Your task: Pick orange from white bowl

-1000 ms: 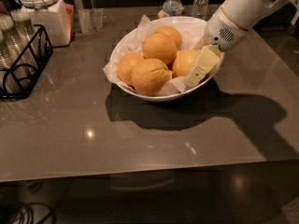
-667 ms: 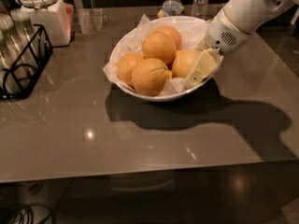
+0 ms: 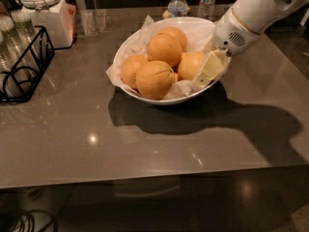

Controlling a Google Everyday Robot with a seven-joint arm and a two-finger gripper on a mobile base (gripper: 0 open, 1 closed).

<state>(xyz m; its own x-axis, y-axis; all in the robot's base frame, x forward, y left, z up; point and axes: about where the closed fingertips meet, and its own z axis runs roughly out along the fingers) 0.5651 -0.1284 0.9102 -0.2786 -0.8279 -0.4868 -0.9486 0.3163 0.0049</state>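
Note:
The white bowl (image 3: 145,94) stands at the table's middle back, lined with crumpled white paper and holding several oranges. The paler, smooth orange (image 3: 189,64) lies at the bowl's right side. My gripper (image 3: 202,79) comes in from the upper right on a white arm. It is down inside the bowl's right rim, right against the near-right side of that orange. A creased deeper-orange fruit (image 3: 155,79) lies at the front. Others lie at the left (image 3: 129,67) and on top (image 3: 164,49). The far side of the paler orange is hidden.
A black wire rack (image 3: 21,64) with glasses stands at the left edge. A white lidded jar (image 3: 46,13) and a clear glass (image 3: 91,21) are behind it. Two water bottles (image 3: 177,4) stand behind the bowl. The arm's shadow falls on the table at the right.
The gripper has shifted very slightly right and toward the front. The bowl and the oranges have not moved.

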